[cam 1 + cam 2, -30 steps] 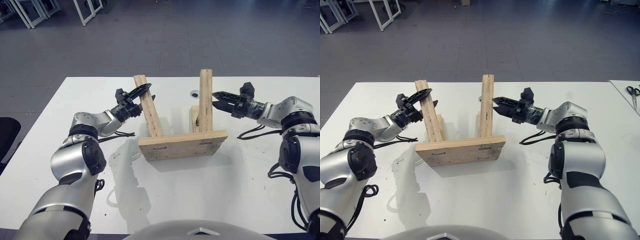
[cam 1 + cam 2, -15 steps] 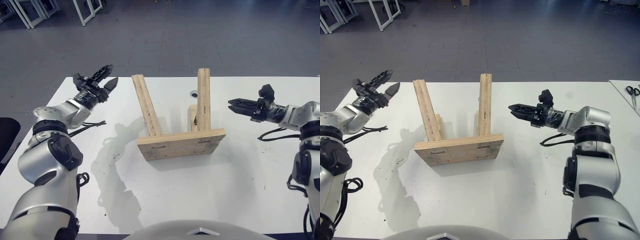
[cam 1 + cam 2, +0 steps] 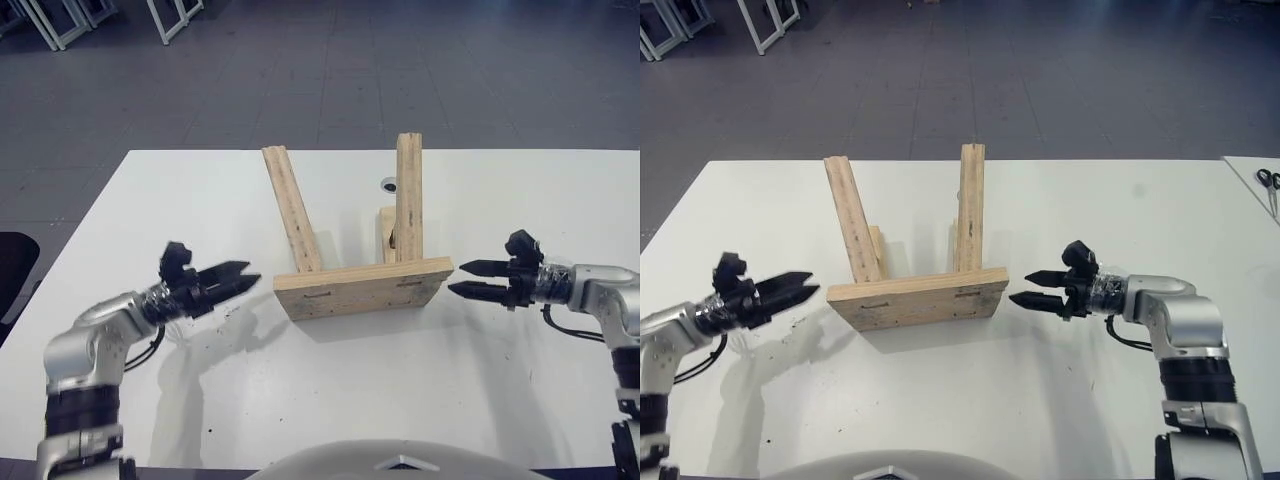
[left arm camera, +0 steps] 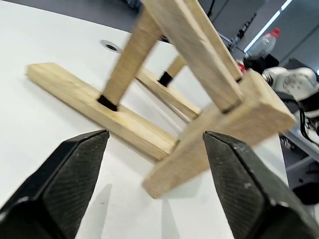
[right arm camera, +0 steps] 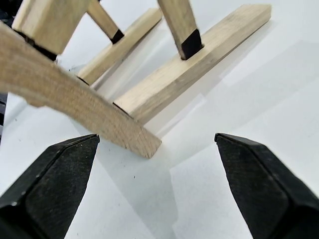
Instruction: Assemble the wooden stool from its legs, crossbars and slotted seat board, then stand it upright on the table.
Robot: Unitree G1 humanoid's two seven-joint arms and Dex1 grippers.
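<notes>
**Operator:** Where does everything sit?

**Spotter:** Nearest you, both claws hang low over the desk (image 3: 400, 400), one off each end of the seat board (image 3: 362, 288). Your left claw (image 3: 252, 274) is partly open and empty, just off the board's left end. Your right claw (image 3: 455, 277) is spread and empty, just off the right end. Neither seems to touch the wood. The stool (image 3: 910, 296) lies on its side, with the board on edge toward you and four legs (image 3: 292, 210) pointing away beyond it.

**Operator:** What could go wrong?

**Spotter:** I'd say the tip-up is the risk. If you pinch the board's ends unevenly or lift one side first, the stool may twist out of your grip or skid across the desk. A leg could also work loose.

**Operator:** What changed?

**Spotter:** A second ago your claws were beyond the board, beside the legs. Then they swung out wide, and now they've dropped in at the board's level. The stool sits where it was.
</notes>
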